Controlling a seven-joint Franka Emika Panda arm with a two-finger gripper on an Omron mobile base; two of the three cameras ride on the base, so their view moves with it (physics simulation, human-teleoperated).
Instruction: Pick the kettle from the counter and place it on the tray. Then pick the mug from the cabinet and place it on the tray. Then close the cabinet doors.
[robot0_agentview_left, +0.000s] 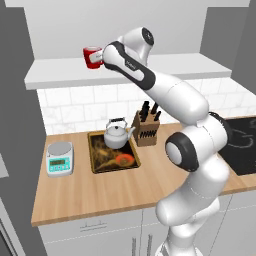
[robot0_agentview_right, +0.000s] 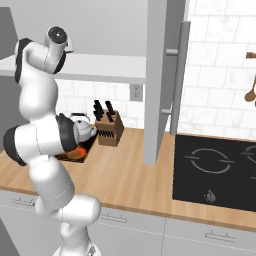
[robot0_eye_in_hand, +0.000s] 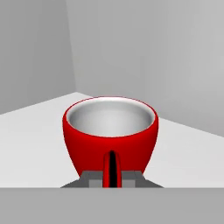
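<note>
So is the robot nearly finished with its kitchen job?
About halfway. The shiny silver kettle already sits on the dark rectangular tray. The gripper has its jaws shut on the glossy red mug's handle on the white cabinet shelf. Left: carry it down, then shut the grey cabinet door.

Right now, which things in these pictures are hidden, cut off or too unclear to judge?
- Fingers, hand view: just their tips show, either side of the mug handle; the rest is cut off below.
- Mug base, left base view: the hand covers its right side.
- Tray, right base view: the arm hides most of it; the kettle shows partly.
- Tray picture, left base view: too small to read.
- Cabinet doors, right base view: cut off by the top edge.
</note>
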